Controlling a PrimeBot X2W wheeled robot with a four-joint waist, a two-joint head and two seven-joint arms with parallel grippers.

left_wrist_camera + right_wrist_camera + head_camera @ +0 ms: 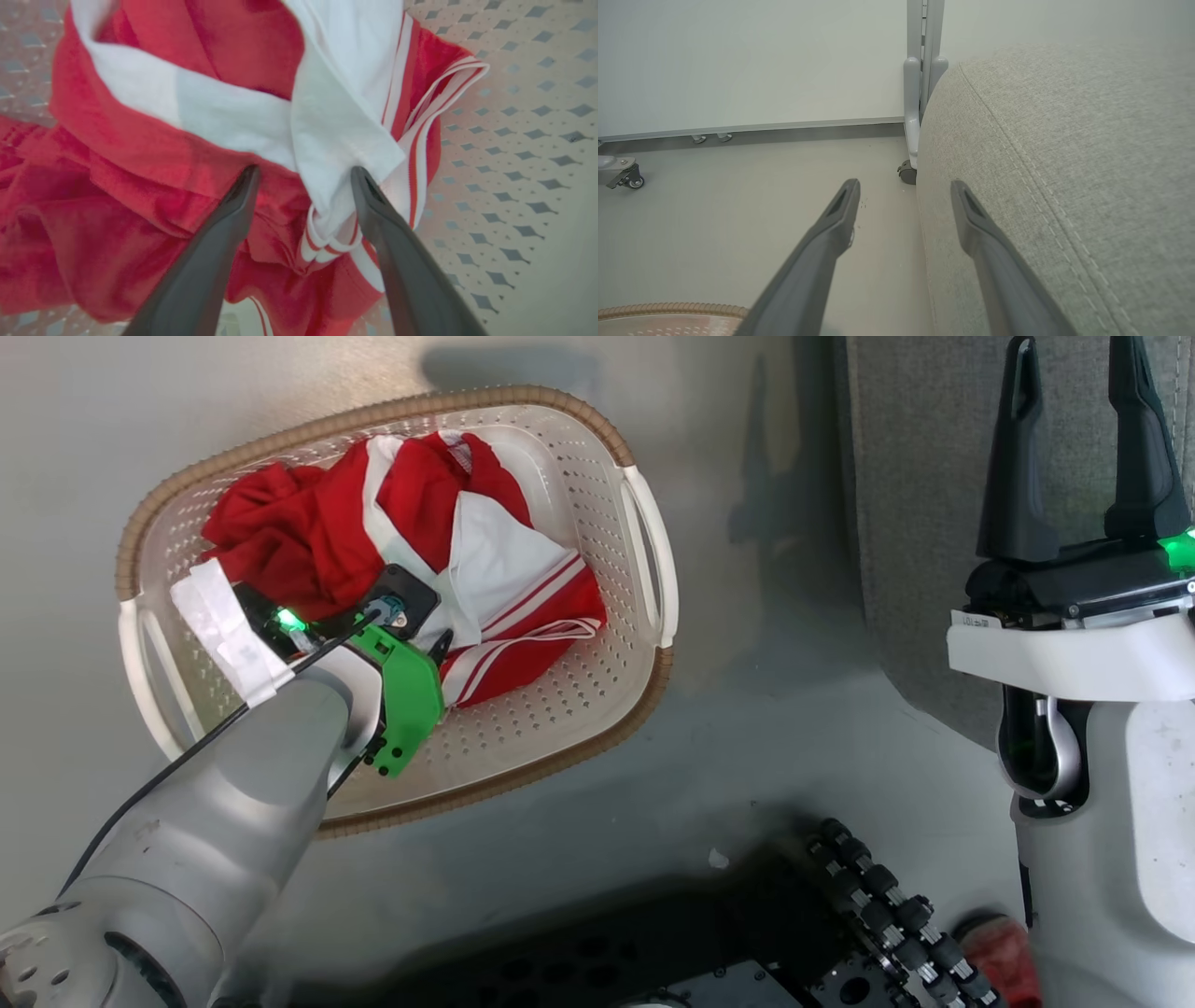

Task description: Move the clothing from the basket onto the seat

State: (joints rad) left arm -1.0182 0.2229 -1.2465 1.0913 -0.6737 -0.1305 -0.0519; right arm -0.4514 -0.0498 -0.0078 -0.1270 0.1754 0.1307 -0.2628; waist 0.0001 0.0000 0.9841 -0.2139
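Straddling crumpled jersey (140,140) in perforated basket (579,495), left end effector (303,172) wide; right end effector (904,184) wide.

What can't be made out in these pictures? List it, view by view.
1. Left wrist view: whether the open left pincer already touches the clothing; the fabric this close is blurred.
2. Head view: the clothing's numerals, lost in its folds.
3. Head view: the base of the basket, covered by the clothing and the left arm.
4. Head view: the seat, cut off by the top and right edges and partly behind the right pincer.
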